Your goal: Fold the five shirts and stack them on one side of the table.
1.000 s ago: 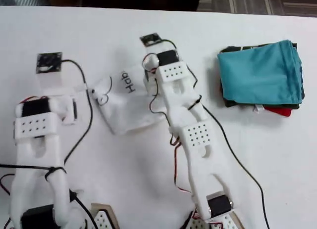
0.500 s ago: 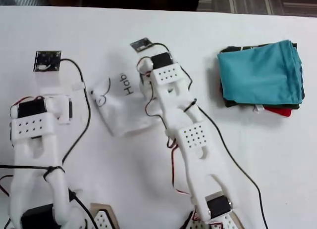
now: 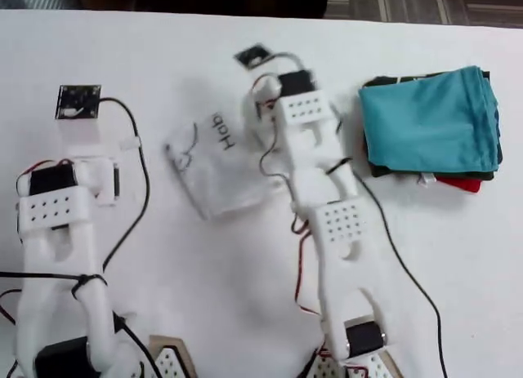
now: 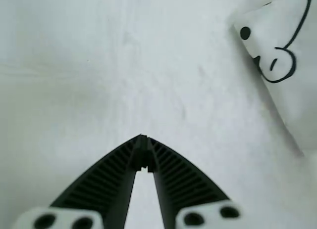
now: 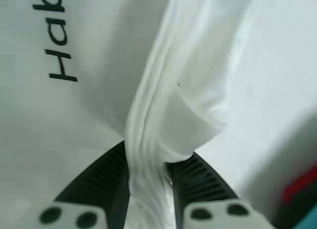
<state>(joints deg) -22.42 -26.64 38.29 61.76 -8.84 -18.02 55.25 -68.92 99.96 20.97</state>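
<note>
High view: we log a white folded shirt with black lettering and a black line drawing (image 3: 214,170) lying on the white bench (image 3: 147,35), just off bench centre toward 10 o'clock, its edges skewed to the bench edge. The right arm (image 3: 337,223) extends in from 6 o'clock, with its wrist at the shirt's 3 o'clock edge. Right wrist view: the right jaws are clamped on a bunched, layered edge of that shirt (image 5: 148,140). The fabric stands between the two black fingers (image 5: 99,184), and the lettering sits on the flat panel beside it. The left arm (image 3: 53,215) stands at 8 o'clock on the bench, apart from the shirt, which lies at 3 o'clock from its wrist. Left wrist view: the left jaws are together, tips meeting, over bare bench and holding nothing. A corner of the shirt (image 4: 282,46) bearing the drawing lies near them, not touching. At 2 o'clock in the high view we note a stack of folded shirts (image 3: 425,133): a teal folded shirt (image 3: 441,108) on top, a dark folded shirt (image 3: 374,166) beneath it, and a red folded shirt (image 3: 462,183) showing at the 6 o'clock edge. The stack and the white shirt are apart, with the right arm's wrist between them.
</note>
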